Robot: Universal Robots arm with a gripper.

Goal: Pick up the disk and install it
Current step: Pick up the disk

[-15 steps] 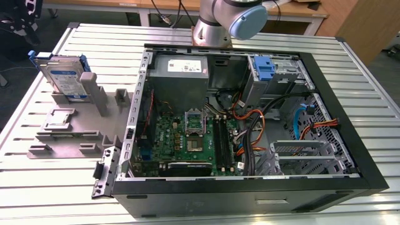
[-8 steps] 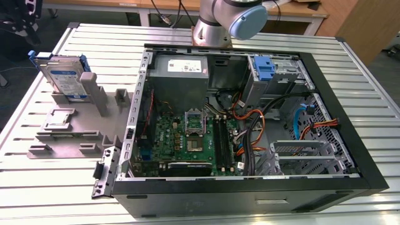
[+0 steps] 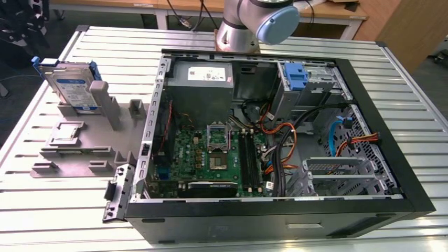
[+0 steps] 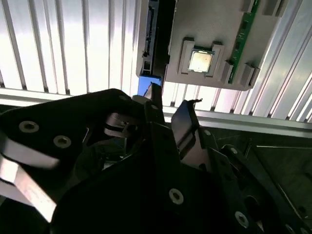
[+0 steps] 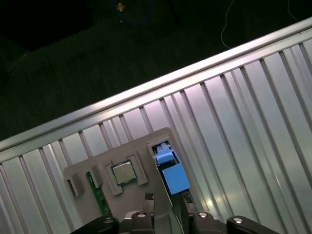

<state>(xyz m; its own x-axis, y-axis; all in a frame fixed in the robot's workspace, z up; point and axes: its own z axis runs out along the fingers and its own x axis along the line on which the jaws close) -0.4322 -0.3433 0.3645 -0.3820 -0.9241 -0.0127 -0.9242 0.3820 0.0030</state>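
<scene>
One disk in its holder, gripper empty overhead

Exterior view:
- Slatted metal table (image 3: pixel 56 210) carries an open computer case (image 3: pixel 280 223), lying on its side with the motherboard (image 3: pixel 210 152) exposed.
- Grey holder (image 3: pixel 77 157) sits on the table at nine o'clock from the case, just beside its wall.
- The disk (image 3: pixel 70 86) stands on edge in the holder's far slot, at ten o'clock of the view. It leans slightly, white-and-blue label facing the camera and blue carrier around its rim.
- Processor chip (image 3: pixel 66 132) lies flat in a pocket of the holder, at six o'clock from the disk.
- Robot arm (image 3: pixel 255 21) rises from the table at twelve o'clock of the case.
- Bare blue bracket (image 3: pixel 297 76) sits on the drive cage at one o'clock inside the case. Power supply (image 3: pixel 203 79) sits at eleven o'clock.

Both wrist views:
- Cameras look down on the holder (image 5: pixel 146 146) (image 4: pixel 214 29) from well above.
- Disk appears edge-on (image 5: pixel 170 170) (image 4: pixel 147 58), seated in its slot.
- Processor chip (image 5: pixel 123 172) (image 4: pixel 200 61) lies just beside the disk. A green memory stick (image 5: pixel 99 197) (image 4: pixel 243 34) stands in a slot beyond the chip.
- Gripper (image 5: pixel 167 200) (image 4: pixel 170 105) hangs over the disk's end, well apart from it. Its jaws are parted by a modest gap, with nothing between them and nothing touched.
- In the first wrist view that gap lines up with the disk's blue edge.
</scene>
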